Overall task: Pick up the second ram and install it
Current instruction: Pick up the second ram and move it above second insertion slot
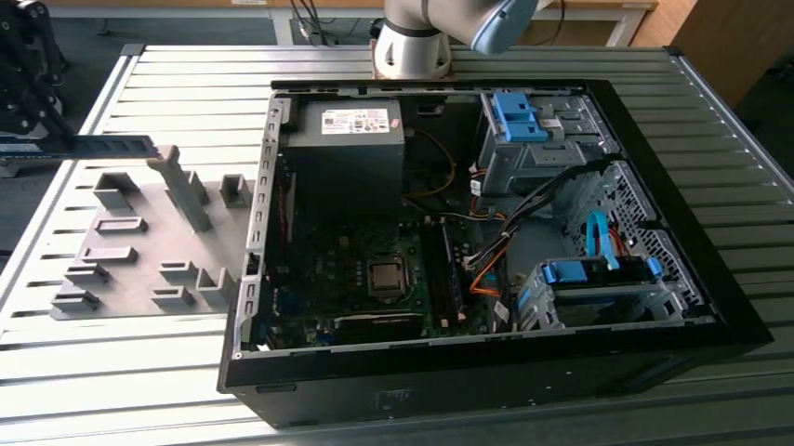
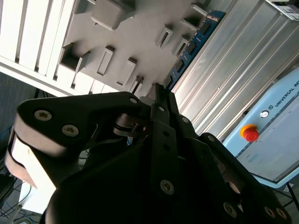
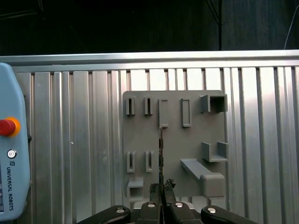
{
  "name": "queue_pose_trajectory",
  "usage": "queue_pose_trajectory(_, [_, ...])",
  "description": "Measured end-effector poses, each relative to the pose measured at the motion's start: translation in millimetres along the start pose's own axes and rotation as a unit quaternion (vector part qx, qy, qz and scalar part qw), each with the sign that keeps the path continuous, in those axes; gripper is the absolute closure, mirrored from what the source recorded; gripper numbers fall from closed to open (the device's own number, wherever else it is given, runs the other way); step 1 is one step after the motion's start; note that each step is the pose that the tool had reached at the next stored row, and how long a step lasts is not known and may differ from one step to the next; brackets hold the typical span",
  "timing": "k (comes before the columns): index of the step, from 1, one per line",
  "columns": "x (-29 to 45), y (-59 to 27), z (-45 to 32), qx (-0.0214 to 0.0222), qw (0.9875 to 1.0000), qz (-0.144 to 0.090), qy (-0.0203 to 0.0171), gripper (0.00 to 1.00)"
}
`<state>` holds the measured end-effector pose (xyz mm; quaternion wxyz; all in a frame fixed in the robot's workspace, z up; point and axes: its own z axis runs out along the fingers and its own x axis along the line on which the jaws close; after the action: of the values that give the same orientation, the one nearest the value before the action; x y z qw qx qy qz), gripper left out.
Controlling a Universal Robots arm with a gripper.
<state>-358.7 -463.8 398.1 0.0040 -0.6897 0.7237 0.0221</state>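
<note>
A ribbed metal desk (image 1: pixel 149 390) carries everything in the exterior view: one open computer case (image 1: pixel 694 307), with one power supply (image 1: pixel 348 149) inside it, and one grey fixture plate (image 1: pixel 143 251) beside it on the exterior view's left. Over the far edge of that plate the black hand (image 1: pixel 28 139) is clenched on one board, the second ram (image 1: pixel 112 146), which it holds level in the air, outside the case.

In the second wrist view the hand (image 2: pixel 159 93) fills the foreground. The second ram (image 2: pixel 194 44) sticks out from its fingers over the fixture plate (image 2: pixel 135 42), and one pendant (image 2: pixel 275 135) with one red button (image 2: pixel 251 134) lies on the desk.

In the first wrist view the second ram (image 3: pixel 160 144) shows edge-on as a thin line, pinched between the two fingers of the hand (image 3: pixel 162 189), above the fixture plate (image 3: pixel 140 135). The pendant (image 3: pixel 9 154) and its red button (image 3: pixel 5 126) lie well apart from the plate.
</note>
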Motion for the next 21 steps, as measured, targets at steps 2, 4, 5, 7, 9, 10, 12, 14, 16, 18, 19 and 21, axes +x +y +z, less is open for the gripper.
queue_pose_trajectory(2, [-0.1,-0.9,0.0,0.0,1.0,0.0,0.0,0.86])
queue_pose_trajectory(4, [-0.1,-1.7,0.0,0.0,1.0,0.0,0.0,0.86])
queue_pose_trajectory(5, [-0.1,-2.2,0.0,0.0,1.0,0.0,0.0,0.86])
queue_pose_trajectory(7, [-0.1,-3.1,-0.1,0.0,1.0,0.0,0.0,0.86])
queue_pose_trajectory(9, [-0.2,-3.9,-0.1,0.0,1.0,0.0,0.0,0.86])
queue_pose_trajectory(10, [-0.2,-4.4,-0.1,0.0,1.0,0.0,0.0,0.86])
queue_pose_trajectory(12, [-0.3,-5.3,-0.2,0.0,1.0,0.0,0.0,0.86])
queue_pose_trajectory(14, [-0.3,-6.2,-0.2,0.0,1.0,0.0,0.0,0.86])
queue_pose_trajectory(16, [-0.3,-7.1,-0.2,0.0,1.0,0.0,0.0,0.86])
queue_pose_trajectory(18, [-0.4,-8.0,-0.2,0.0,1.0,0.0,0.0,0.86])
queue_pose_trajectory(19, [-0.4,-8.4,-0.2,0.0,1.0,0.0,0.0,0.86])
queue_pose_trajectory(21, [-0.5,-9.3,-0.3,0.0,1.0,0.0,0.0,0.86])
